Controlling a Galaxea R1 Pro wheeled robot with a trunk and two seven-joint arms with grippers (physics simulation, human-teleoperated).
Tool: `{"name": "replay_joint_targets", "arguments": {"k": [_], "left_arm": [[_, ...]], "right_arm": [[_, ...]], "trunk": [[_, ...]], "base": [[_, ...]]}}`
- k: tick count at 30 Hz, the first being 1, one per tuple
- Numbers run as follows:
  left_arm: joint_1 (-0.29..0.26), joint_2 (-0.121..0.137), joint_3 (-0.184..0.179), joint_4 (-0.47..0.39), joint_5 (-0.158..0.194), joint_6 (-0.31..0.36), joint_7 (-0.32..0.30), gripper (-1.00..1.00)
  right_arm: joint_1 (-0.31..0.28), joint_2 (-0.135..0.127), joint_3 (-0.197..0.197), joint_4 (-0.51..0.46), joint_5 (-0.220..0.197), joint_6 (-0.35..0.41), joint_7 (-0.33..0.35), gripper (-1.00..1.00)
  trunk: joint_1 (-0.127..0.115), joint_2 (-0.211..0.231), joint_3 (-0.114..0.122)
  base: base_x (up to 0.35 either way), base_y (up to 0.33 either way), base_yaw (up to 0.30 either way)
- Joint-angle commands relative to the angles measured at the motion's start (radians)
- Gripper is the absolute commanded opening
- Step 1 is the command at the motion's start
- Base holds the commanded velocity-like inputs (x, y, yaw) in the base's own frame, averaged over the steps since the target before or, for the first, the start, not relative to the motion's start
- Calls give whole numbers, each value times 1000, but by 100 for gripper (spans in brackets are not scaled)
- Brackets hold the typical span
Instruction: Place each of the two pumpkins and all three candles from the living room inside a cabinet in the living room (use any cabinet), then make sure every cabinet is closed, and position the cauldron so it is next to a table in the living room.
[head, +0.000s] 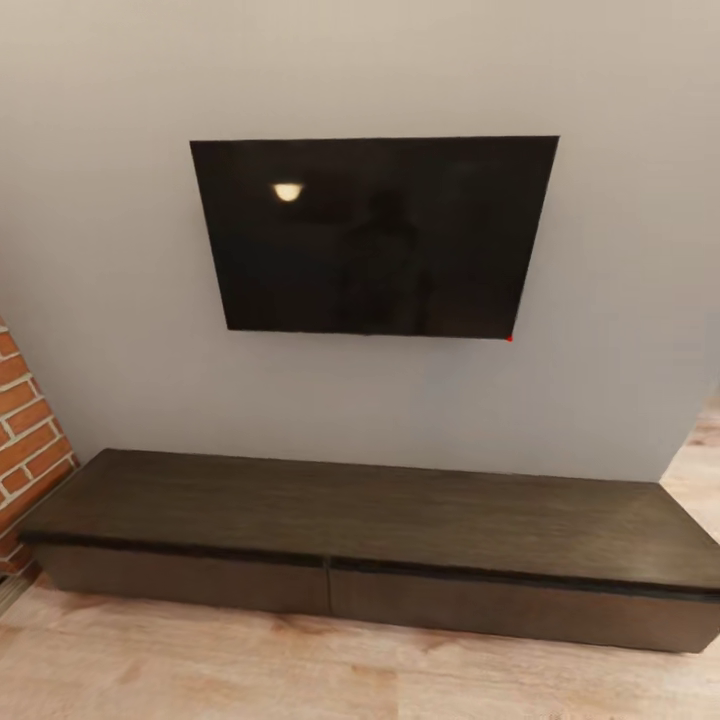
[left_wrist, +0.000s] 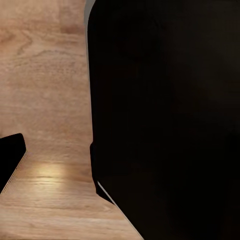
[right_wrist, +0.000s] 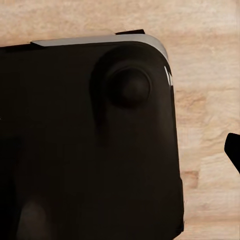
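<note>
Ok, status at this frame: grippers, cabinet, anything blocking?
Grippers: state cannot be told from wrist views. Cabinet ahead under the TV, both drawer fronts shut, top bare. Nothing in the way on the wood floor.

One cabinet (head: 380, 520), two drawer fronts; one wall-mounted TV (head: 375, 235); one brick wall section (head: 30, 430).

Living room: wall-mounted TV (head: 372, 235), low cabinet (head: 370, 540), wood floor (head: 200, 670).

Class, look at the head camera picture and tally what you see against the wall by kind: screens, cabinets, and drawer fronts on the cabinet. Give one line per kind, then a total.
Wall-mounted black screens: 1
Dark-brown low cabinets: 1
Drawer fronts on that cabinet, both shut: 2
Total: 4
</note>
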Motion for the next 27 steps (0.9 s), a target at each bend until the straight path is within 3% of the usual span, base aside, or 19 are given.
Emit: {"name": "replay_joint_targets", "arguments": {"k": [1,17,27], "left_arm": [[0,0,0,-1,-1,-2,-1,100],[0,0,0,-1,-1,-2,-1,100],[0,0,0,-1,-1,-2,-1,100]], "right_arm": [[-2,1,0,4,-9,-8,1,100],[-2,1,1,4,-10,-8,1,100],[-2,1,2,4,-9,1,-3,100]], "trunk": [[0,0,0],[0,0,11],[0,0,13]], "base": [[0,0,-239],[0,0,-234],[0,0,-48]]}}
